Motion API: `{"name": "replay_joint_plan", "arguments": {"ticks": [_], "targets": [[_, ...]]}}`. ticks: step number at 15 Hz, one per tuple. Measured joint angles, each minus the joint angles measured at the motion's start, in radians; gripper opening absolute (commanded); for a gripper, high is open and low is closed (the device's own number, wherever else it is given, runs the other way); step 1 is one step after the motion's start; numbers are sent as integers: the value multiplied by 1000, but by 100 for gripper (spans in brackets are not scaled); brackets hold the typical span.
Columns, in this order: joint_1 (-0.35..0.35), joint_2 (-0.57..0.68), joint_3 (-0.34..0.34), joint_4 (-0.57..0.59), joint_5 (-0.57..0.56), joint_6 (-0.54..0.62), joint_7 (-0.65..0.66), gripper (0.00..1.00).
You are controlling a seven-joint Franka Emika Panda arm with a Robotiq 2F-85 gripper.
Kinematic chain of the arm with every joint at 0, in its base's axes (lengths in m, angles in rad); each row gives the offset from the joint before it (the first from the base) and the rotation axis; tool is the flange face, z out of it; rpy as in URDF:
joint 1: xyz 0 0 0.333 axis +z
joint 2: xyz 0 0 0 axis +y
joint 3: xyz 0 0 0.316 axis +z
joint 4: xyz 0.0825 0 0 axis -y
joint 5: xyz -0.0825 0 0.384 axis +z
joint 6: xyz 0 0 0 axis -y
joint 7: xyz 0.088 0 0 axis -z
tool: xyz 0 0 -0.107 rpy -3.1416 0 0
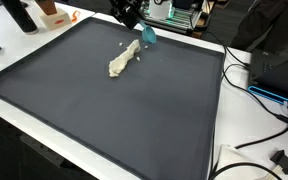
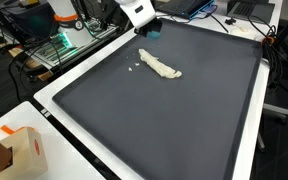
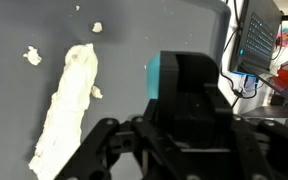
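Observation:
My gripper hangs over the far edge of a dark mat, shut on a small teal object that sticks out below the fingers. In the wrist view the black fingers stand together, with the teal object showing at their left side. A long cream-white lump lies on the mat just in front of the gripper. The same lump lies near the gripper and the teal object. In the wrist view the lump runs down the left.
Small white crumbs lie around the lump. The mat sits on a white table. Cables and a black clip lie off the mat's side. An orange-and-white box stands off a corner. Electronics stand behind the gripper.

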Motion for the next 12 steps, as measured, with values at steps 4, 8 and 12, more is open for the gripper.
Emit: {"name": "replay_joint_plan", "arguments": {"ticks": [4,8,12], "targets": [[0,-60,-6,-4,-2,-20,25,25],[6,-127,-6,-6,-30,-21,104,25],[22,-195,-4,-5,-107,-20,227,25]]}}
